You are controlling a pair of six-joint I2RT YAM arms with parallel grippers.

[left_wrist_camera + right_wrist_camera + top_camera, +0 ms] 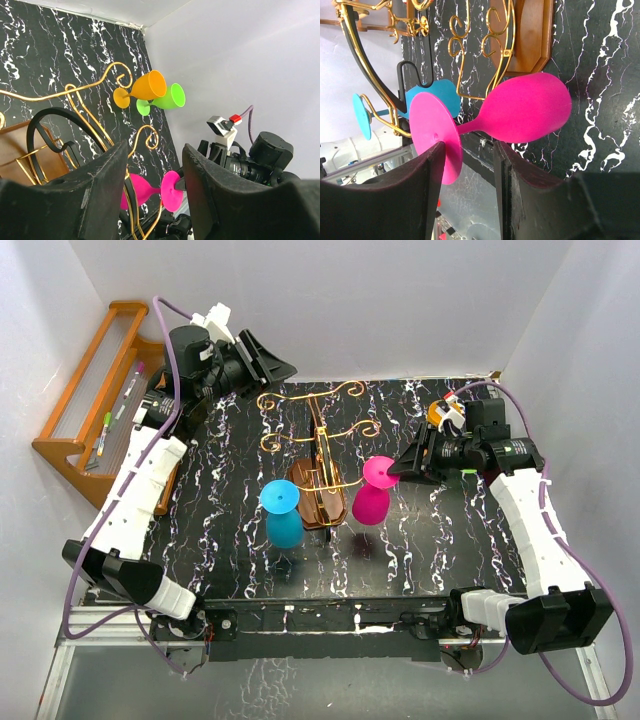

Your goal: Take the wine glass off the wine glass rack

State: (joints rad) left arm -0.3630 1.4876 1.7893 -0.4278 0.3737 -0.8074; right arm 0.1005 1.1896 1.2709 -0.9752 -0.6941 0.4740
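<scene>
The wine glass rack (318,475) stands mid-table, with a brown long octagonal base and curly gold wire arms (107,75). A pink wine glass (373,492) hangs foot-up at its right side, and a blue one (283,515) at its left. My right gripper (398,468) is open at the pink glass's foot (436,135). The foot's rim sits in the gap against one finger (420,185). The pink bowl (530,115) is beyond the fingertips. I cannot tell whether the stem rests in the wire. My left gripper (280,365) (155,165) is open and empty, raised behind the rack.
An orange-brown slatted shelf (95,400) with pens stands at the left wall. An orange glass (145,87) and a green glass (167,97) stand by the back right wall, just behind my right arm. White walls enclose the black marbled table (230,560).
</scene>
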